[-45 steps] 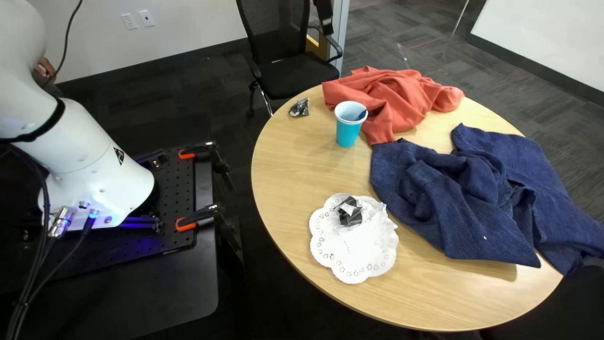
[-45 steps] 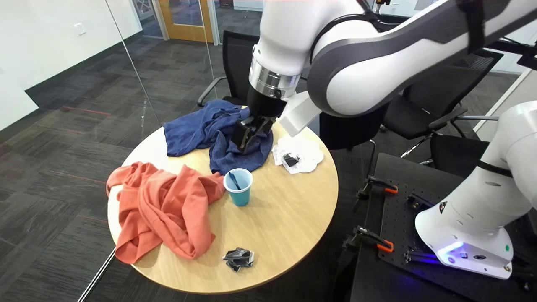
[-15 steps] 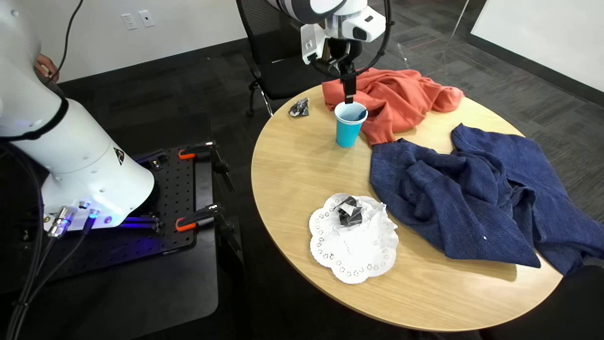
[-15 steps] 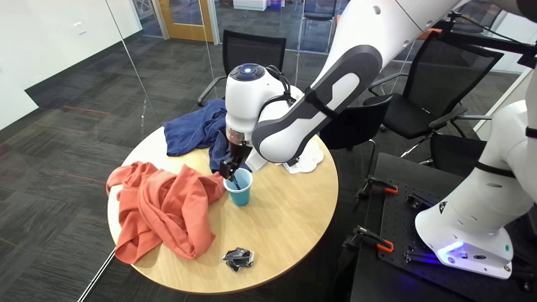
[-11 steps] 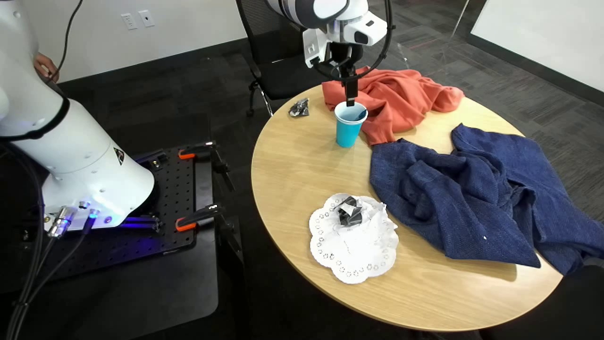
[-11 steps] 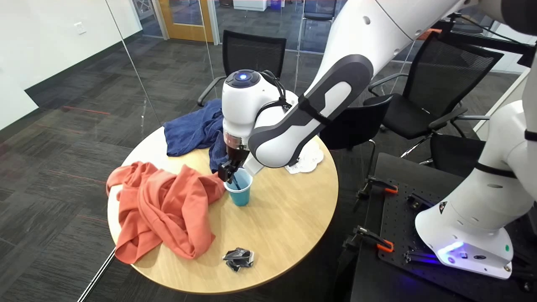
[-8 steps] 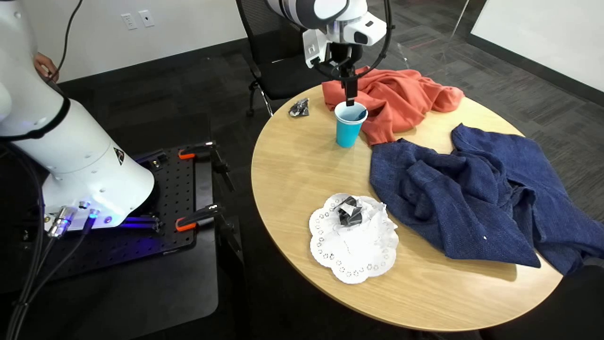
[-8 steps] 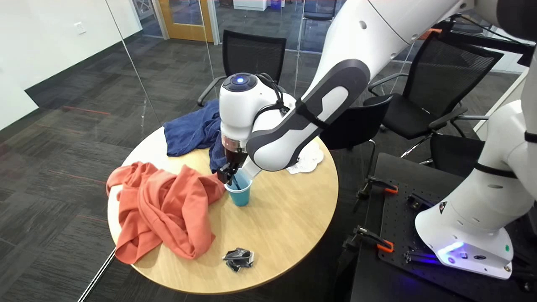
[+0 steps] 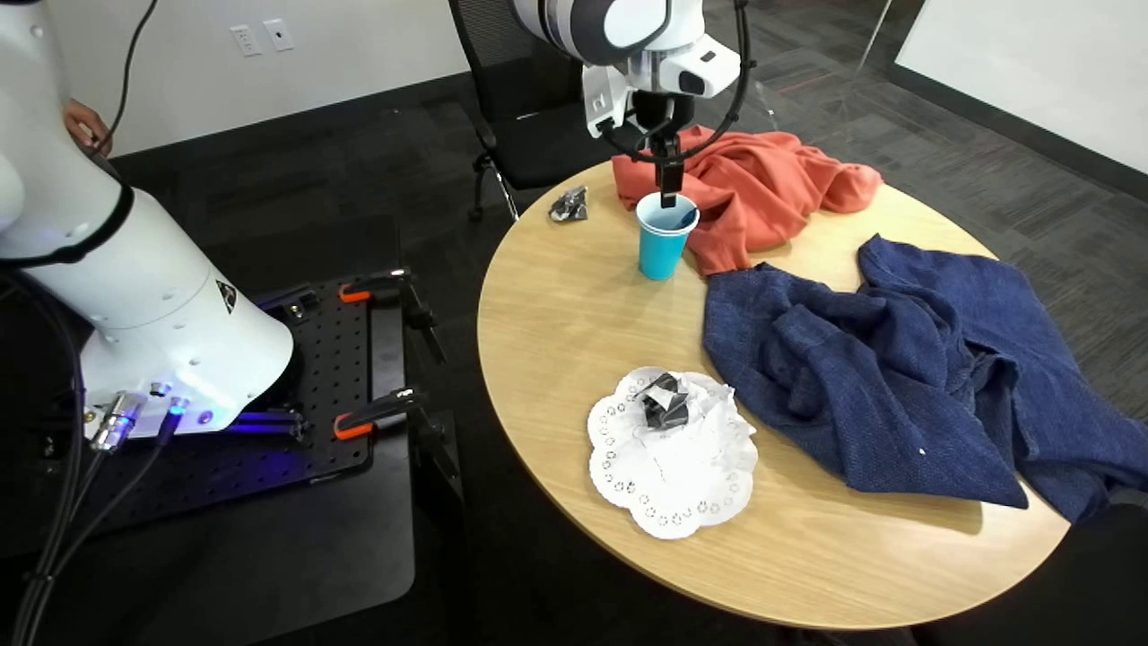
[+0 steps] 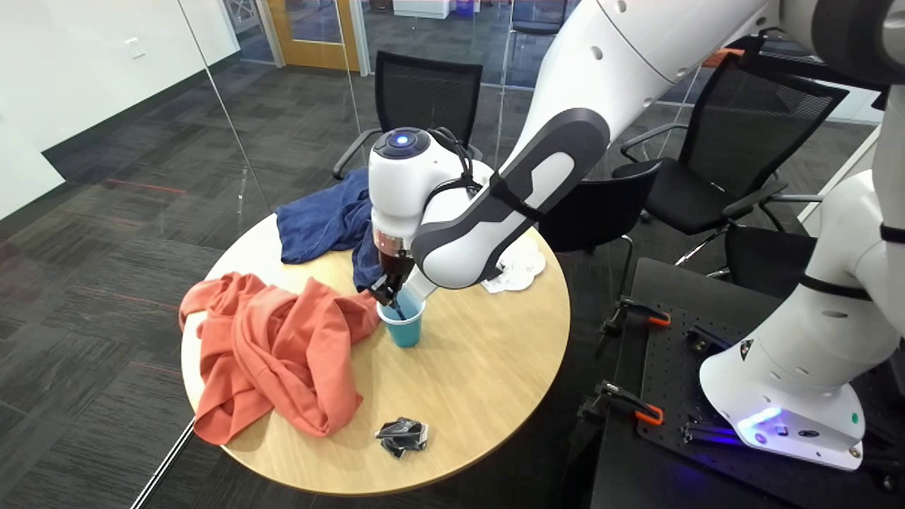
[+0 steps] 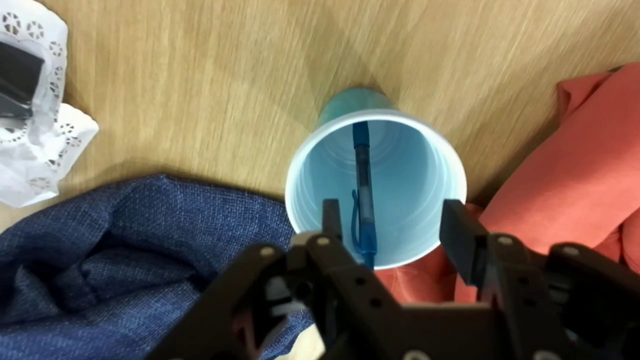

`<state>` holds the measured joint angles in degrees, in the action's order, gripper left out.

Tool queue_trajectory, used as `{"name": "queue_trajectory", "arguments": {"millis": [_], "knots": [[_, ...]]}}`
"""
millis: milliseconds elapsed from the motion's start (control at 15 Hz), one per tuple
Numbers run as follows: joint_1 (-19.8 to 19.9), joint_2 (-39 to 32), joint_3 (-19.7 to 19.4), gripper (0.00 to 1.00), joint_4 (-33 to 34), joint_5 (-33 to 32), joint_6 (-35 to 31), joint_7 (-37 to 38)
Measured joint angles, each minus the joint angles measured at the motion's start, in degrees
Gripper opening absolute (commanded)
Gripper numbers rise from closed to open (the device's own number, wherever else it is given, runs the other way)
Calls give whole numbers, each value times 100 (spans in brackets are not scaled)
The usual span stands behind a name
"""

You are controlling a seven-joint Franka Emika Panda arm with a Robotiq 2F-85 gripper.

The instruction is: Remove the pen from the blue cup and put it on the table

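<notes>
The blue cup (image 9: pixel 661 256) stands upright on the round wooden table (image 9: pixel 574 323). Inside it leans a pen (image 11: pixel 364 185) with a clear barrel and blue ends, its clip end reaching up to the rim. My gripper (image 11: pixel 391 215) is over the cup mouth, its fingers well apart. Between them lies the pen, nearer the left finger (image 11: pixel 332 220) in the wrist view, with a visible gap to the right finger (image 11: pixel 462 240). In an exterior view the gripper (image 10: pixel 385 291) hangs at the cup's rim; whether it touches the rim I cannot tell.
An orange cloth (image 10: pixel 283 353) lies close beside the cup, and a navy cloth (image 9: pixel 879 377) spreads nearby. On a white doily (image 9: pixel 673 484) rests a crumpled black wrapper (image 9: pixel 665 404). Another black wrapper (image 10: pixel 403 435) sits near the table edge.
Three seconds ago the gripper was above the navy cloth; it has since come over to the cup. During the last second it has sunk slightly lower. Cup and pen stay in place.
</notes>
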<state>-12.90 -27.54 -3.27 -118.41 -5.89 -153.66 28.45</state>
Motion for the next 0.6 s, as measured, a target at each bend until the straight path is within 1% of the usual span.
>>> {"name": "queue_trajectory", "arguments": {"millis": [67, 200, 267, 333, 400, 467, 600], "knots": [[0, -31, -13, 44, 23, 17, 0, 0], [0, -96, -37, 36, 69, 49, 0, 0], [0, -128, -46, 38, 93, 60, 0, 0], [0, -161, -57, 33, 118, 64, 0, 0], [0, -198, -68, 36, 150, 65, 0, 1], [0, -238, -82, 33, 185, 67, 0, 1], [0, -326, -107, 33, 259, 73, 0, 1]]}}
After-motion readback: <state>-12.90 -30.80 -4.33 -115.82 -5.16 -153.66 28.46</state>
